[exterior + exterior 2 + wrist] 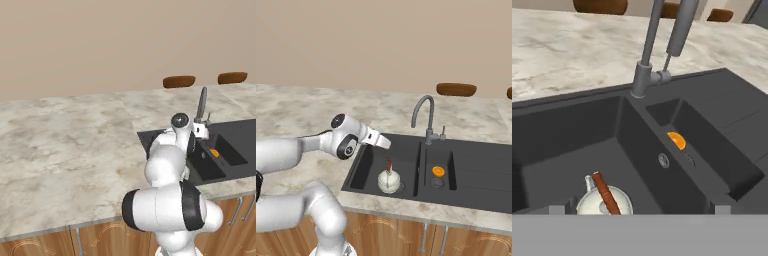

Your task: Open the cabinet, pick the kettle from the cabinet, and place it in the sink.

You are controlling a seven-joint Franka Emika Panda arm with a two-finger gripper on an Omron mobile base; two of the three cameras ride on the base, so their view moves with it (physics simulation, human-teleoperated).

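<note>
Kettle (389,181), small, rounded, cream-white, sits upright in the black rectangular sink (406,152); tool (387,143) hangs above it, jaws wide, empty.

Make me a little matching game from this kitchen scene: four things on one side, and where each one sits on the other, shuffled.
Things:
1. kettle
2. orange piece
3. faucet
4. gripper

Places:
A. in the small middle basin of the sink
B. on the counter edge behind the basins
C. on the floor of the large left basin
D. in the air above the large basin, jaws open, holding nothing

Pairs: 1-C, 2-A, 3-B, 4-D
</note>
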